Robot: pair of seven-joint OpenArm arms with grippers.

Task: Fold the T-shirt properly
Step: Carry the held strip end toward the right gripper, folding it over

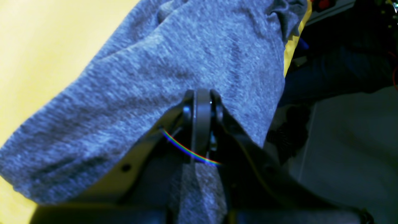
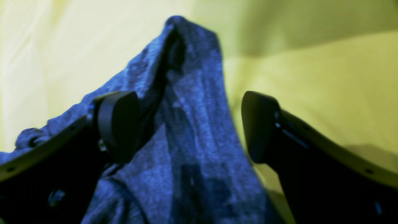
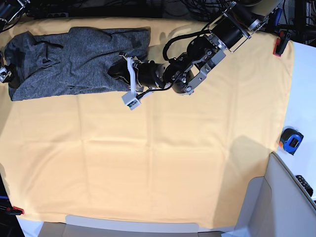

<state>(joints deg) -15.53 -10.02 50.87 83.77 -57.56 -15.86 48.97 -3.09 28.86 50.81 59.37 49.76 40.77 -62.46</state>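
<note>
In the left wrist view the left gripper (image 1: 202,102) has its pads pressed together, holding nothing, above the grey T-shirt (image 1: 161,77), which spreads from there toward ten o'clock over the yellow cloth (image 1: 40,46). In the right wrist view the right gripper (image 2: 189,124) stands wide apart, gripping nothing, a peak of shirt rising between its fingers toward twelve o'clock. In the base view the shirt lies at the cloth's ten o'clock corner, the left gripper at its three o'clock edge.
</note>
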